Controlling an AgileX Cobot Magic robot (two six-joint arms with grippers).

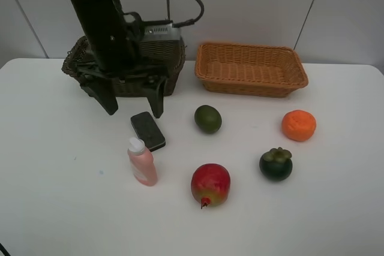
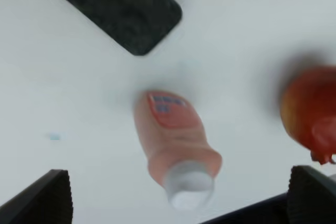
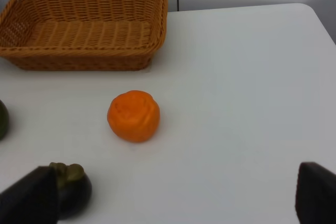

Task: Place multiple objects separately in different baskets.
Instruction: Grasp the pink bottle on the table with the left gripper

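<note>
Hovering just in front of the deep dark-brown wicker basket [image 1: 174, 70], the left gripper [image 1: 134, 111] was spread wide and held nothing. The black rectangular eraser block [image 1: 148, 130] lay right below it, and the upright pink plastic bottle [image 1: 143, 163] stood close beside that. This looked like the reach before a pick, probably of the bottle, which the wrist view centred. Next it would need to descend, straddle the bottle's body, close and carry it to the dark basket. The right gripper [image 3: 173, 198], likewise open and empty, faced the round orange [image 3: 133, 115] and the dark mangosteen [image 3: 71, 195], both on the table outside the shallow tan wicker basket [image 3: 79, 59].
</note>
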